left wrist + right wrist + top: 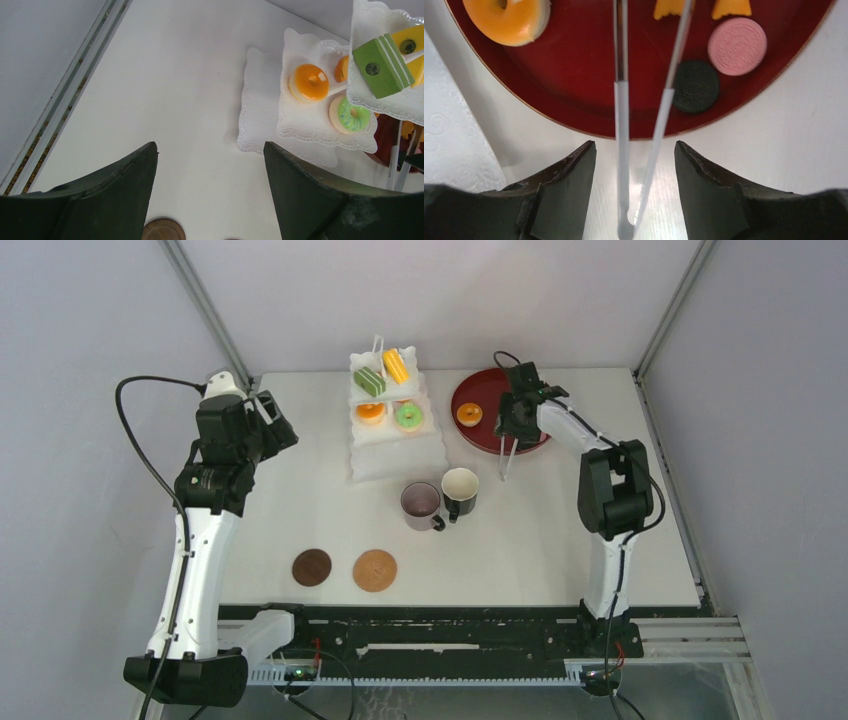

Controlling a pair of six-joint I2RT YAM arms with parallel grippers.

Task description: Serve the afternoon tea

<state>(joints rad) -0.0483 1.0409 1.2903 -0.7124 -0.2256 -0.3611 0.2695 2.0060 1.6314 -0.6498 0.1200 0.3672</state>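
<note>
Holds the left pincer (210, 155) spread wide and empty above the bare bench (550, 540), well left of the white three-tier stand (395, 462). Keeps the right pincer (634, 155) open at the near rim of the dark red tray (574, 100), fingers straddling the long metal tongs (621, 115) without clamping them. Shows on the stand's top tier a green slab (369, 381) and a yellow pastry (396, 365); on the middle tier an orange doughnut (370, 412) and a green doughnut (408, 417). Shows a second orange doughnut (506, 20) on the tray, with a pink biscuit (737, 46) and a black biscuit (695, 86). Places the mauve mug (421, 505) and black mug (460, 490) close together mid-bench, in front of the stand. Sets the dark brown coaster (312, 567) and lighter brown coaster (375, 570) side by side near the front edge, both bare.
</note>
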